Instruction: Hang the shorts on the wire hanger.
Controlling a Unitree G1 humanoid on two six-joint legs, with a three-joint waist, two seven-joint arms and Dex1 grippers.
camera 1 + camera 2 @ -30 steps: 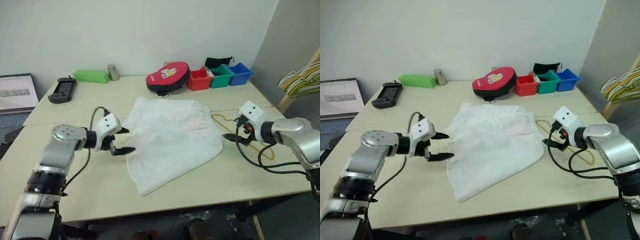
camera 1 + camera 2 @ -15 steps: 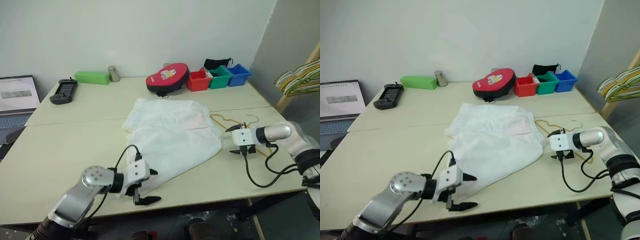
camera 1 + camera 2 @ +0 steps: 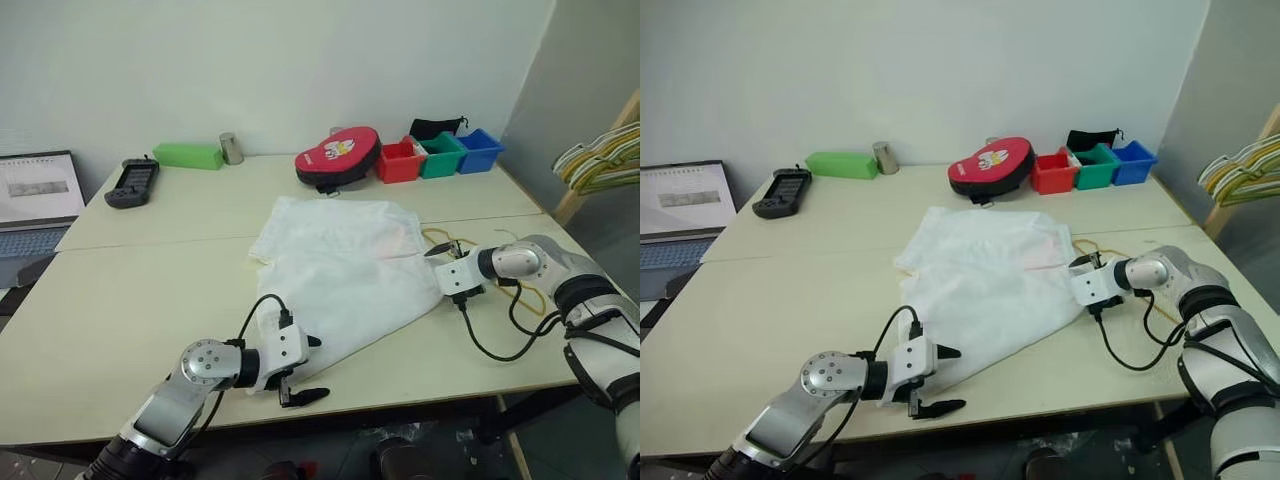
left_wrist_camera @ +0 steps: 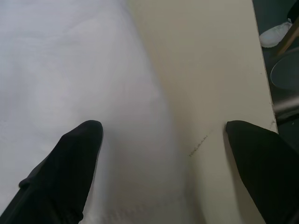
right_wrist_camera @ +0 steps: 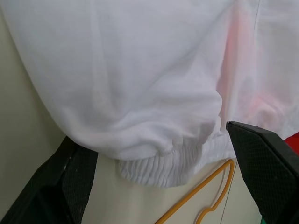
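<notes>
While the shorts (image 3: 345, 268) lie spread flat mid-table (image 3: 140, 290), the left gripper (image 3: 305, 368) sits at their near corner by the table's front edge, fingers wide apart, one over the fabric and one over bare table, holding nothing. Right gripper (image 3: 441, 262) is at the gathered waistband on the shorts' right edge, fingers also spread, nothing clamped. Wire hanger (image 5: 205, 198) lies on the table just beside that waistband, partly under the right arm.
</notes>
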